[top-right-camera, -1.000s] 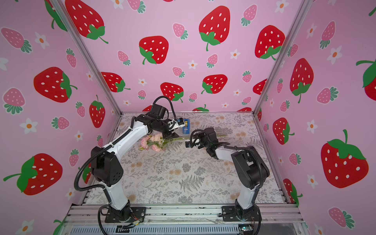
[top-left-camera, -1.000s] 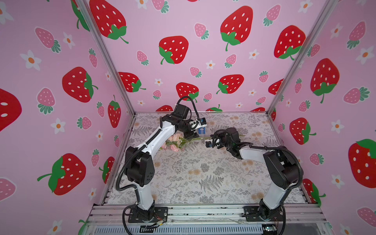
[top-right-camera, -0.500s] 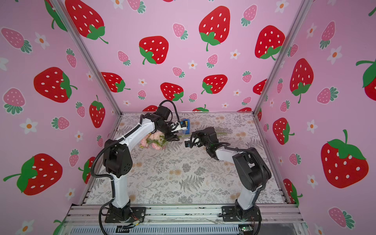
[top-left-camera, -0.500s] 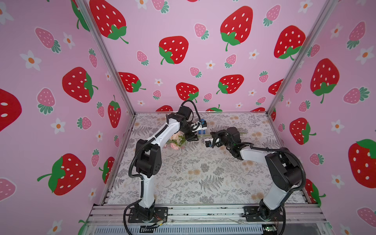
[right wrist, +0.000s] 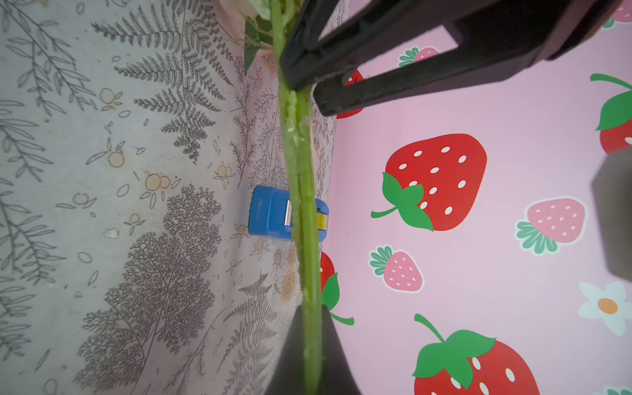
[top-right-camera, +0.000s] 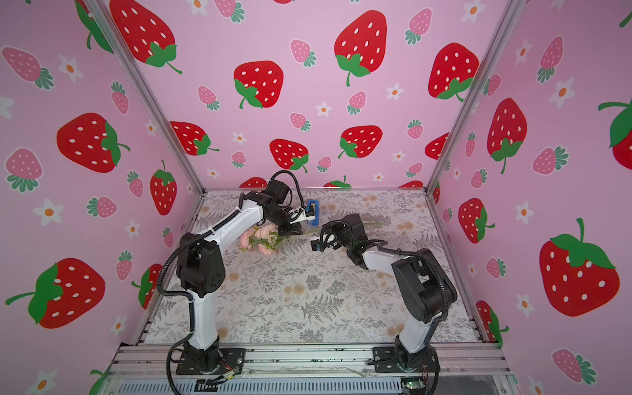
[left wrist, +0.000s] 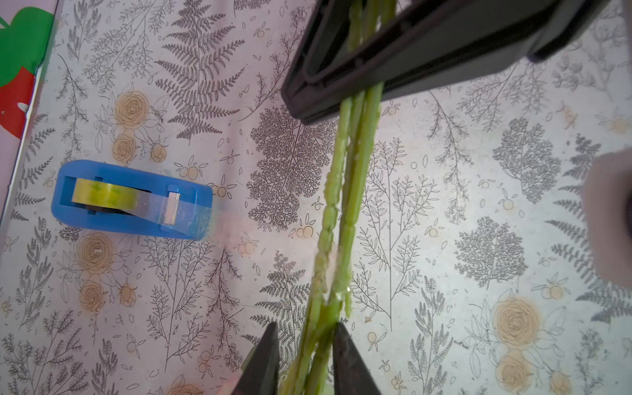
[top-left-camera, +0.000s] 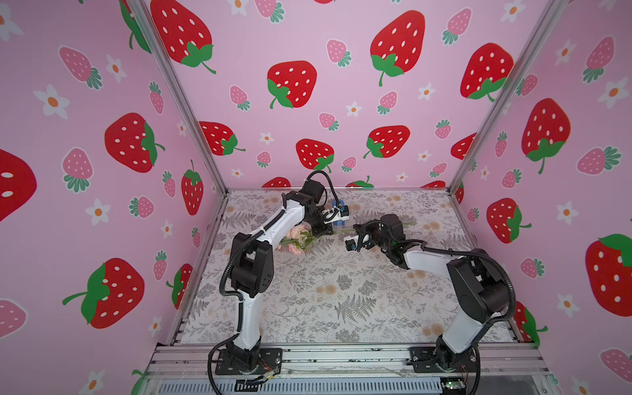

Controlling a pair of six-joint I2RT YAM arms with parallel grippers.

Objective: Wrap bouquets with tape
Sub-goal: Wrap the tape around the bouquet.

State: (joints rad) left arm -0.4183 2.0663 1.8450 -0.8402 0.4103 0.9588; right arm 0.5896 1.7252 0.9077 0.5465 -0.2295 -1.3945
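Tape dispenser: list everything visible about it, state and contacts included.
The tape dispenser is a small blue plastic shell, rounded at one end, holding a roll of yellowish-clear tape; a strip runs to a small metal bar near the other end. Pale "deli" lettering shows in the right wrist view. It sits upright on the fern-print table covering, toward the back wall. Only the covering touches it; the bouquet stems pass beside it, apart.

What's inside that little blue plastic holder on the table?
A roll of yellowish-clear tape sits in the blue holder, its loose end running to a metal cutter. The holder's walls cover the roll's sides and core, so how much tape is left can't be seen.
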